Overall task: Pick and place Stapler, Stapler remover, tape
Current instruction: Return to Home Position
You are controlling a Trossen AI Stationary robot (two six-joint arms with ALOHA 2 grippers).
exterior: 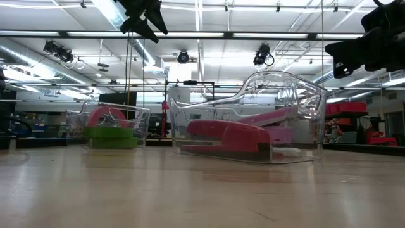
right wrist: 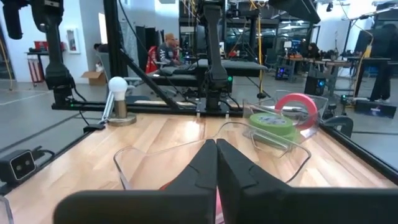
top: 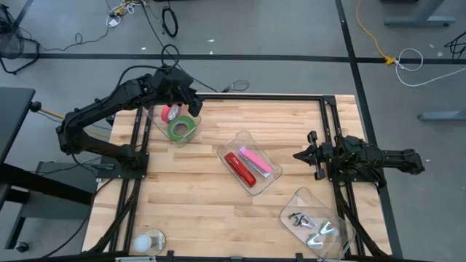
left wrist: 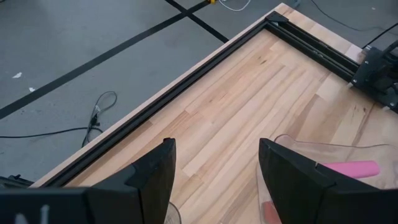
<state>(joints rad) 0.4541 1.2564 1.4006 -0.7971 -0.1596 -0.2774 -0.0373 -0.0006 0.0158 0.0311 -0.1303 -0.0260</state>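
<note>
My left gripper hangs open, with nothing between its fingers, above the clear bin at the far left. In that bin lie a green tape roll and a pink one. In the middle of the table a second clear bin holds a red stapler and a pink one. Metal staple removers lie in a third clear bin near the right front. My right gripper waits shut at the table's right edge, pointing level toward the left.
A small lamp with a round bulb stands at the near left corner. Black rails frame the tabletop. Bare wood lies between the bins and along the near edge.
</note>
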